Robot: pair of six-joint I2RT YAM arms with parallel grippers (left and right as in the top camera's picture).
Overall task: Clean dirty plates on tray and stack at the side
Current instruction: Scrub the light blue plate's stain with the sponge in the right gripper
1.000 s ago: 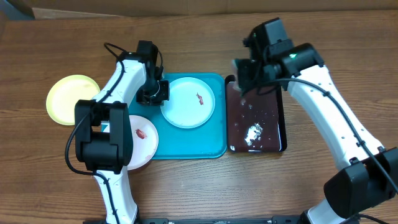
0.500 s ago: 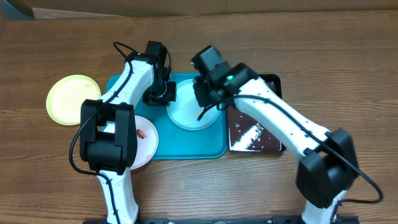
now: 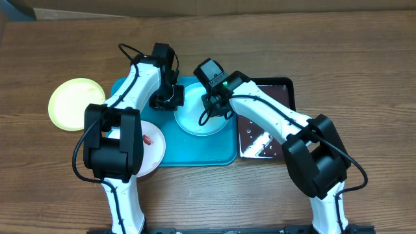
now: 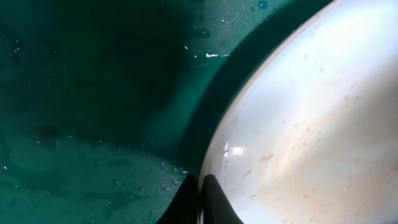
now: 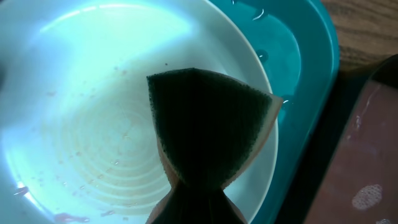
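Overhead view: I see the tray with its long axis running left to right on the worktop. The pale blue plate lies flat and face up in its far half. The left end effector is clenched on that plate's left rim. The right end effector grasps a folded sponge, broad end forward, over the plate's bowl. A white plate with a red smear overlaps the tray's near-left corner. A yellow-green plate rests on the worktop left of the tray, and a black tray adjoins on the right.
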